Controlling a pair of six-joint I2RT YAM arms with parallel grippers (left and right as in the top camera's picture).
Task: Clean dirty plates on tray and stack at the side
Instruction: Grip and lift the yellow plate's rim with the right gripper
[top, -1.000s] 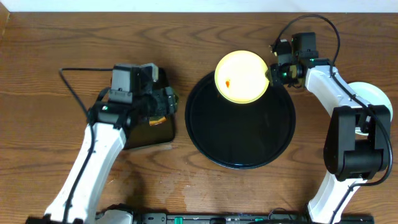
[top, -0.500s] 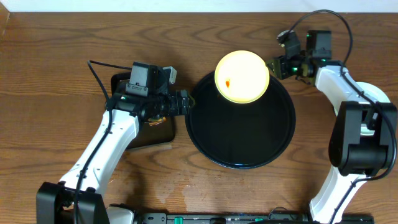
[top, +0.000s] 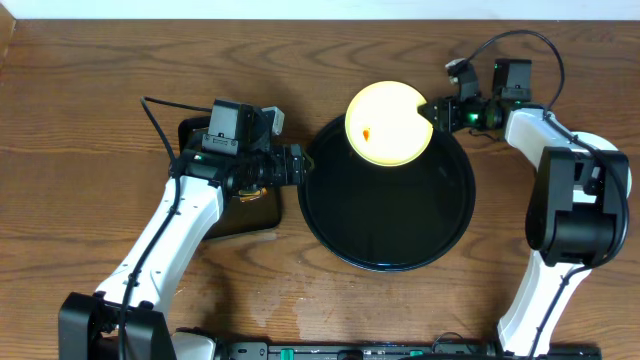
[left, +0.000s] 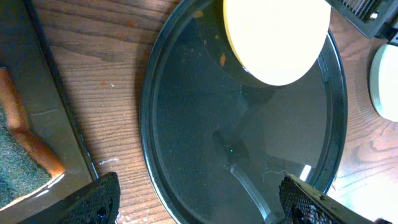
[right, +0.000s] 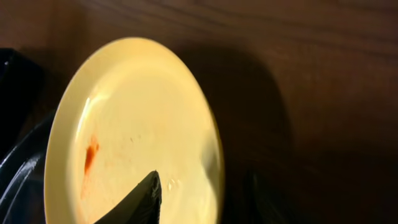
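Note:
The pale yellow plate (top: 388, 125) with an orange smear rests tilted on the far rim of the round black tray (top: 390, 225). My right gripper (top: 433, 112) is open and straddles the plate's right edge. In the right wrist view one finger lies over the plate (right: 137, 124) and the other sits outside its rim. My left gripper (top: 300, 166) is open and empty at the tray's left rim, and the left wrist view shows the tray (left: 186, 124) between its fingers. A pale plate (top: 603, 150) lies on the table at the right, partly hidden by my right arm.
A rectangular black tray (top: 245, 215) holding a sponge (left: 18, 146) lies left of the round tray, under my left arm. The pale plate also shows at the right edge of the left wrist view (left: 387, 81). The table is brown wood.
My right gripper has moved left onto the yellow plate's right edge. My left gripper moved right from the sponge tray to the round tray's rim, then stayed still.

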